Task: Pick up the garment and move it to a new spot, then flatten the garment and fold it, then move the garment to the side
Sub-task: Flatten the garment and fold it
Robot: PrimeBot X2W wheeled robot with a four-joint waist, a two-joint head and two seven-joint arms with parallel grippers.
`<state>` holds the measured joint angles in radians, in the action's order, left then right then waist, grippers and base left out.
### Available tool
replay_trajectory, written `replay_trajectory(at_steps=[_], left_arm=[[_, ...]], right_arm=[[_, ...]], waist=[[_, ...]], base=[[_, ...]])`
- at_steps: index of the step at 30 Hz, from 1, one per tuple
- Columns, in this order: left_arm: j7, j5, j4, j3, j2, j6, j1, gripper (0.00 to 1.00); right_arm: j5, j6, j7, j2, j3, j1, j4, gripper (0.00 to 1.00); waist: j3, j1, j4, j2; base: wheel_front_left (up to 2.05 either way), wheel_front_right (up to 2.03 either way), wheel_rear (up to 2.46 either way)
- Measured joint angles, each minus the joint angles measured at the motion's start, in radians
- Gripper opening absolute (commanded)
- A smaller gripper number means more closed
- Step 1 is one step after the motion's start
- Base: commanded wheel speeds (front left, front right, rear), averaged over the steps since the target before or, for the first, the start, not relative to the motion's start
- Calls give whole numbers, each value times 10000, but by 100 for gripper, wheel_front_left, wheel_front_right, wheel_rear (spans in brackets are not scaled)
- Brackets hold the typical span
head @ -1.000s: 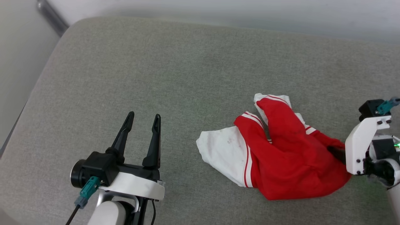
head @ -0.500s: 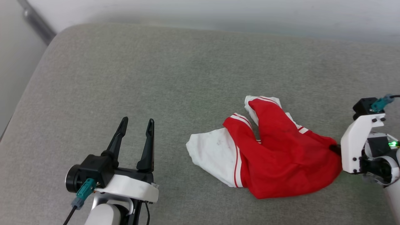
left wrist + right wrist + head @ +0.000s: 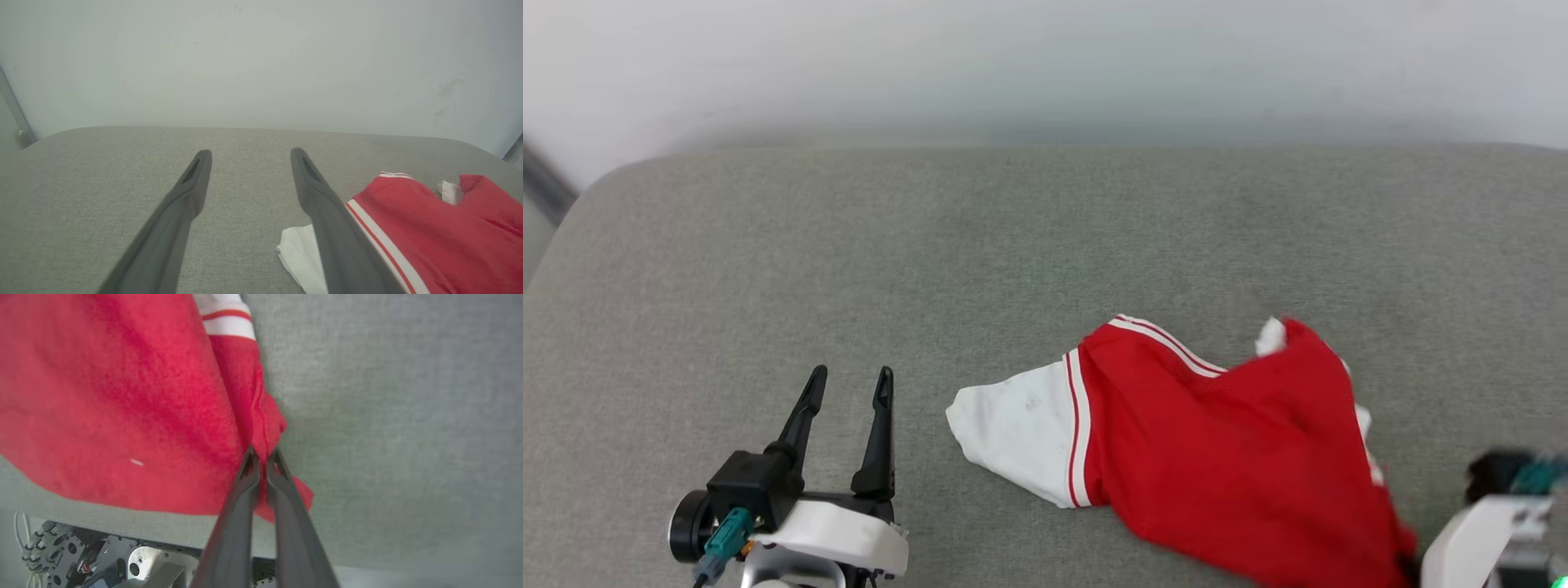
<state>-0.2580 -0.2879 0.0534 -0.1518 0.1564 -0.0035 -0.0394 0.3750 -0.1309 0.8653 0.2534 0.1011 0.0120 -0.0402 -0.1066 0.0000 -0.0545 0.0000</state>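
1. cushion (image 3: 849,269): grey-green fabric surface, spanning the head view below a pale wall (image 3: 1045,65).
2. garment (image 3: 1217,457): red with white striped trim, crumpled, at the lower right of the head view. Its white end points toward the centre and most of it rests on the cushion.
3. left gripper (image 3: 851,371): lower left of the head view, fingers spread wide with nothing between them, just left of the garment's white end.
4. right gripper (image 3: 262,455): centre of the right wrist view, fingers pinched together on a fold at the garment's red edge.

Status, as judged: the grasp is made but the pick-up has not begun. Moving, flattening, folding and setting aside all remain.
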Motion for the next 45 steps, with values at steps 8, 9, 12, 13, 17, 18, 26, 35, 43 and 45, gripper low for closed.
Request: replay_trajectory(at_steps=[8, 9, 12, 13, 17, 18, 26, 35, 43, 45], left_arm=[[176, -161, 100, 40, 102, 79, 350, 100], [180, -174, 123, 42, 115, 79, 378, 100], [242, -234, 144, 35, 159, 81, 516, 100], [268, -234, 148, 19, 165, 102, 561, 100], [368, -240, 127, -12, 182, 151, 659, 100], [407, -249, 125, -10, 196, 167, 691, 100], [750, -324, 127, 17, 326, 322, 834, 100], [2113, -313, 104, -192, 652, 387, 456, 100], [5012, -510, 564, -842, 1103, -198, -1308, 100], [5848, -612, 769, -999, 1204, -351, -1716, 100]], right_arm=[[-63, 0, -604, -1394, -105, 1818, -6, 100], [-134, 0, -938, -1444, -88, 1834, -23, 100], [-414, -2, -2305, -1546, 31, 1812, 102, 100], [-500, -2, -2934, -1586, 171, 1776, 176, 100], [-761, 0, -5060, -1718, 395, 1557, 334, 100], [-828, 0, -5503, -1749, 431, 1508, 343, 100], [-1582, -2, -8054, -1787, -59, 966, 594, 100], [-2011, -2, -8274, -1747, -692, 672, 1453, 100], [-2063, 0, -8004, -1772, -1032, 371, 2117, 100], [-2075, -2, -7952, -1787, -1101, 293, 2182, 100]], waist=[[380, 0, 314, 0], [428, 0, 331, 0], [583, 0, 376, 0], [633, 0, 384, 0], [823, 0, 394, 0], [872, 0, 393, 0], [1160, 0, 357, 0], [1127, 0, 440, 0], [397, 0, 646, 0], [152, 0, 726, 0]], base=[[0, 0, 0], [0, 0, 0], [0, 0, 0], [0, 0, 0], [0, 0, 0], [0, 0, 0], [0, 0, 0], [0, 0, 0], [0, 0, 0], [0, 0, 0]])
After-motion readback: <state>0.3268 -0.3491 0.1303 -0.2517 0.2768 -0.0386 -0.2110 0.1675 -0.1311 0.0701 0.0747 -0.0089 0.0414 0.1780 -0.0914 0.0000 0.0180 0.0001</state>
